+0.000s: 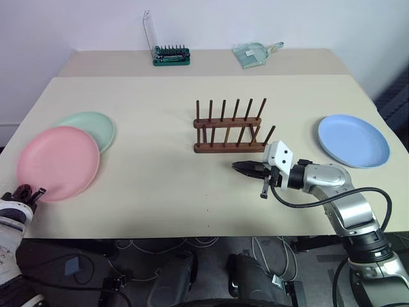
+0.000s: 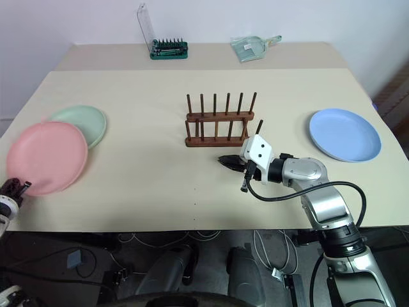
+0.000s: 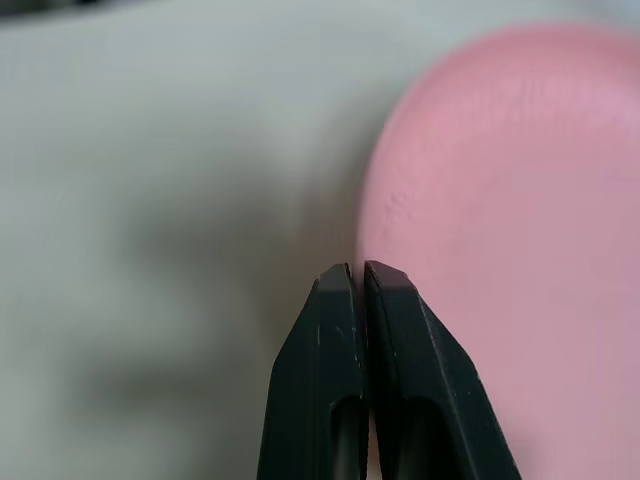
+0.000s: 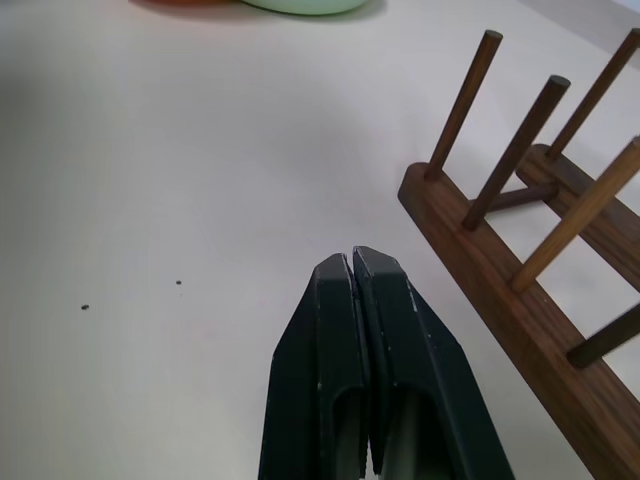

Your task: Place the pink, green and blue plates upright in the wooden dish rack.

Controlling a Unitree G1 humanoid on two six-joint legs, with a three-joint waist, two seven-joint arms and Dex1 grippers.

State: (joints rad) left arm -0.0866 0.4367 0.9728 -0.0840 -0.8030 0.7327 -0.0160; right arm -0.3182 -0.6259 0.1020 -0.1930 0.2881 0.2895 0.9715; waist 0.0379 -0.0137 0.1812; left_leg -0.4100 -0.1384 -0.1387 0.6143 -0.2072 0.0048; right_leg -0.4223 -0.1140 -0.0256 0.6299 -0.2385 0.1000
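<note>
The pink plate [image 1: 57, 160] lies at the table's left, overlapping the green plate [image 1: 96, 125] behind it. My left gripper [image 1: 35, 192] is at the pink plate's near rim, its fingers [image 3: 335, 330] pressed together on that rim [image 3: 480, 200]. The wooden dish rack [image 1: 229, 131] stands empty in the middle. The blue plate [image 1: 353, 141] lies flat at the right. My right gripper [image 1: 238, 166] hovers shut and empty just in front of the rack's near rail [image 4: 500, 290], pointing left.
A green-based tool holder [image 1: 171, 57] with an upright clear lid and a small pale-green dustpan and brush set sit at the table's far edge. The beige table [image 1: 160, 185] has bare surface between the rack and the left plates.
</note>
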